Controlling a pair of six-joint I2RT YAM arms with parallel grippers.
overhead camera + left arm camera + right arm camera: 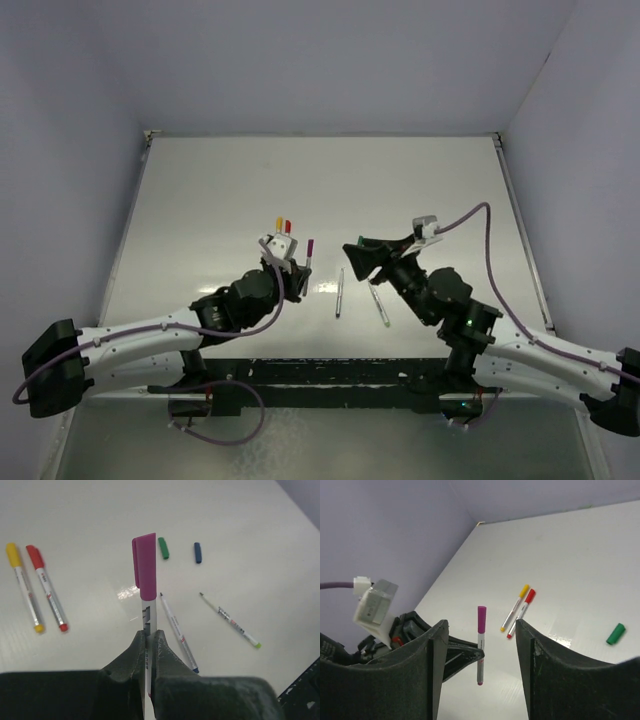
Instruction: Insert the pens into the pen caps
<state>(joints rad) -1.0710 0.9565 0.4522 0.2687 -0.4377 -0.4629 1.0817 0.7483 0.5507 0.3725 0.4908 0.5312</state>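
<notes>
Plain pale lavender-grey walls [300, 60] are enclosing a glossy white rectangular tabletop [230, 180] on three sides. Soft light is glinting off its surface in faint bright patches.

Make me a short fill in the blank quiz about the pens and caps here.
The left gripper is shut on a pen whose cap is ____.
The right gripper is ____, holding nothing.
Two caps lie loose: the green cap and a ____ one.
The yellow pen lies beside the ____ pen.
Missing words: purple, open, blue, red.
</notes>
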